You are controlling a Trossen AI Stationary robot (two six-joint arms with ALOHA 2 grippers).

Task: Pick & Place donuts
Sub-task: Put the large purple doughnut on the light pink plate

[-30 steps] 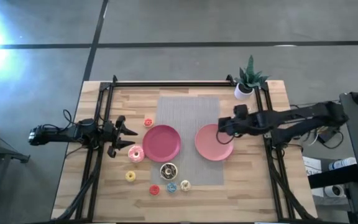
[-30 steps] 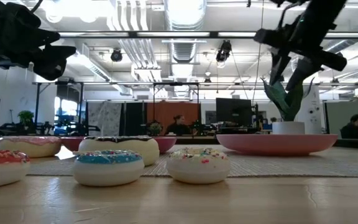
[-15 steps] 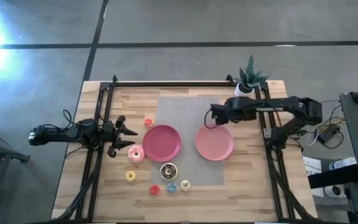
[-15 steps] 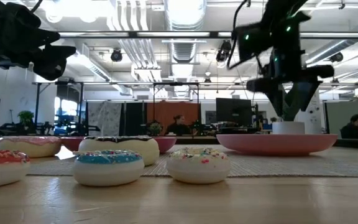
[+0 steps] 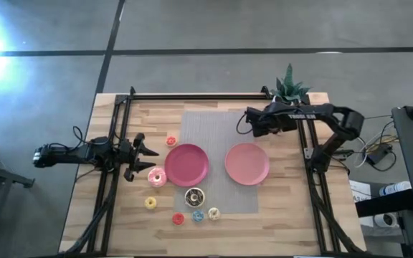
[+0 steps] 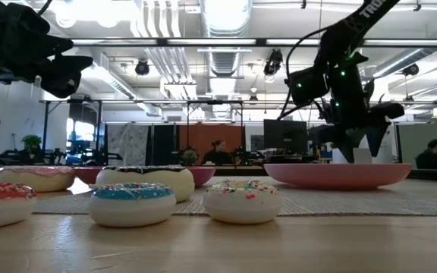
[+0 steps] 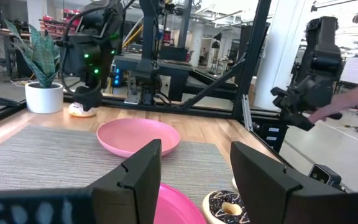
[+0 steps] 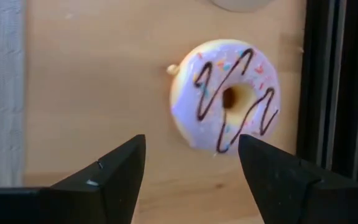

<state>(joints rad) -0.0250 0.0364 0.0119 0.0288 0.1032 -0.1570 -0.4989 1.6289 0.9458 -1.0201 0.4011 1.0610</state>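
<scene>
R gripper (image 8: 188,171), jaws apart, above pale pink-white donut (image 8: 227,94) on worktop (image 8: 92,87); L gripper (image 7: 191,174) apart, idle.

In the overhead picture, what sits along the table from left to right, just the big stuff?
Left gripper → darker pink plate → lighter pink plate → right gripper → potted plant.

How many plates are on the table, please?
2, both pink and empty, side by side on the mat: the left plate and the right plate. None seems hidden.
</scene>
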